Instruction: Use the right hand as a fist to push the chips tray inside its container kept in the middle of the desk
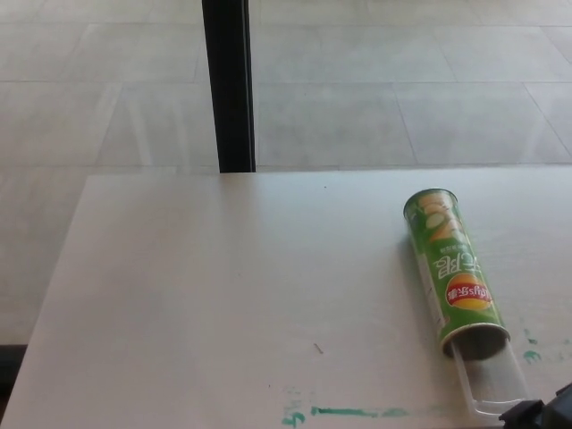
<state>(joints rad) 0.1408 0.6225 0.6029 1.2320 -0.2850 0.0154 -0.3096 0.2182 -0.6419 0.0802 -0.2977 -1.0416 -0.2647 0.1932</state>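
Container: we see the green chips can (454, 273) lying on its side on the right part of the desk, not the middle.
Long axis: it runs from far to near, leaning a little rightward as it comes toward us.
Closed end: that points away, toward the far edge and slightly left.
Open mouth: it faces the near right corner, dark inside.
Tray: the clear plastic chips tray (492, 380) sticks out of that mouth along the same line, part in, part out, lying flat on the desk.
Right hand: our right hand (547, 413) shows as a black sliver at the near right corner, right against the tray's outer end; we can't tell from this scrap whether it is fisted or spread.
Left hand: we have no sight of it.
Desk: the pale desk (223, 295) carries a green paint smear (353, 412) along its near edge, left of the tray.
Background: a black post (227, 85) stands beyond the far edge.
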